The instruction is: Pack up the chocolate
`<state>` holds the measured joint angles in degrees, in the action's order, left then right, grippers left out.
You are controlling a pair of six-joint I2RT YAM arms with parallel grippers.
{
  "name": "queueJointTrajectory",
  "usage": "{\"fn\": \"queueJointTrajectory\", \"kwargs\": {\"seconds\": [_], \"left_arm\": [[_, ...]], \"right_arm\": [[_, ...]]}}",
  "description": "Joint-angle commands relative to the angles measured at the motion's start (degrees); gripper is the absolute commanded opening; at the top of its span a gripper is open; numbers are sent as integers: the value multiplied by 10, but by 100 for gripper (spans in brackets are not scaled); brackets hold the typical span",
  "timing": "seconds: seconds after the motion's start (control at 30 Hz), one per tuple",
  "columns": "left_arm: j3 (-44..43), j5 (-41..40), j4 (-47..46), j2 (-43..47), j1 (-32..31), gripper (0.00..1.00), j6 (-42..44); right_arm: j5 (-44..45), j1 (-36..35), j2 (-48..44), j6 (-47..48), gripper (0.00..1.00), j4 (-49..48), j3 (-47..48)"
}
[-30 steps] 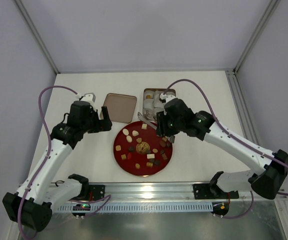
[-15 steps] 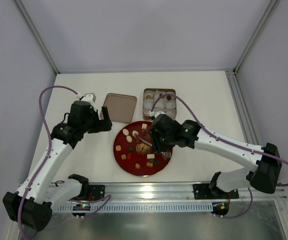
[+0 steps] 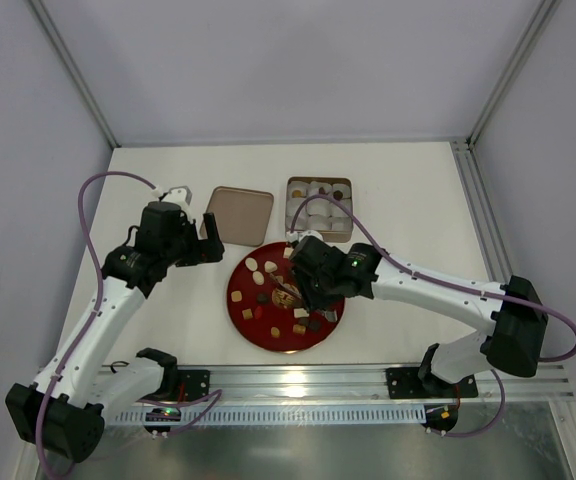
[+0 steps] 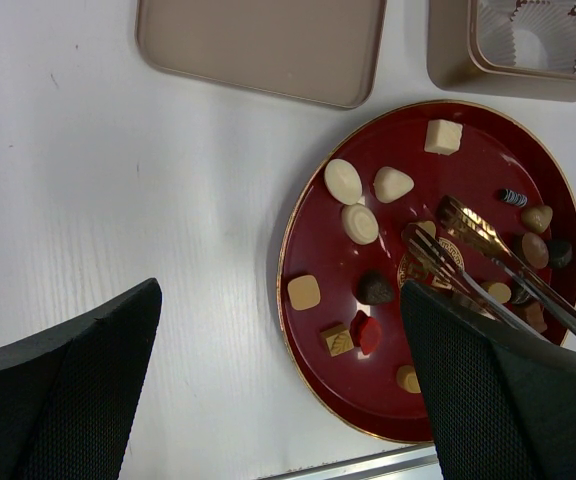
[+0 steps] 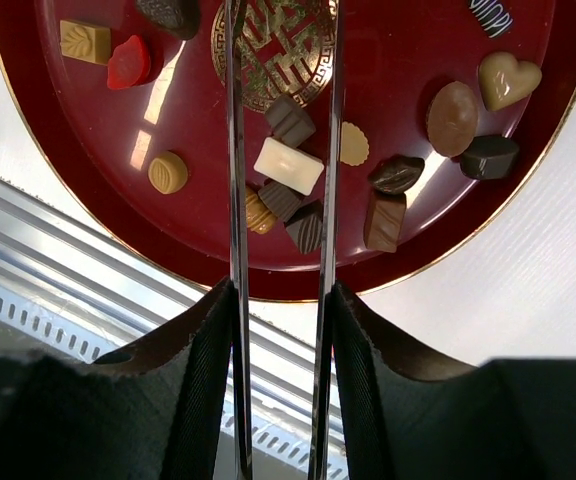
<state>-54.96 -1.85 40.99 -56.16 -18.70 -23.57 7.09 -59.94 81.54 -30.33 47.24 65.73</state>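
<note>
Several chocolates (image 3: 268,268) in dark, tan and cream lie on a round red plate (image 3: 231,300). My right gripper (image 3: 311,277) is shut on metal tongs (image 3: 286,292) held low over the plate's centre. In the right wrist view the tongs (image 5: 234,150) run up between my fingers (image 5: 208,340), their arms spread either side of a white rectangular chocolate (image 5: 288,165); their tips are out of frame. The left wrist view shows the tongs (image 4: 473,240) open and holding nothing. My left gripper (image 3: 211,235) is open and empty, left of the plate.
A gold-brown tin (image 3: 290,185) with white paper cups (image 3: 320,205) stands behind the plate. Its lid (image 3: 240,215) lies to the left of it. A metal rail (image 3: 288,385) runs along the table's near edge.
My right arm has swung from beside the tin to the left and down over the plate, bringing the tongs to the plate's centre. The left arm has not moved.
</note>
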Motion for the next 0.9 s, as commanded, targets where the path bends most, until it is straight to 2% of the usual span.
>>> {"fn": "queueJointTrajectory", "kwargs": {"seconds": [0.0, 0.03, 0.4, 0.87], "left_arm": [[-5, 0, -4, 2, -2, 100, 0], [-5, 0, -5, 1, -1, 100, 0], [-4, 0, -5, 3, -1, 100, 0], [-4, 2, -5, 3, -1, 100, -2]], "right_arm": [[21, -5, -1, -7, 43, 2, 29], [21, -6, -1, -7, 40, 3, 31], [30, -7, -2, -3, 30, 9, 39], [56, -3, -33, 10, 29, 46, 77]]}}
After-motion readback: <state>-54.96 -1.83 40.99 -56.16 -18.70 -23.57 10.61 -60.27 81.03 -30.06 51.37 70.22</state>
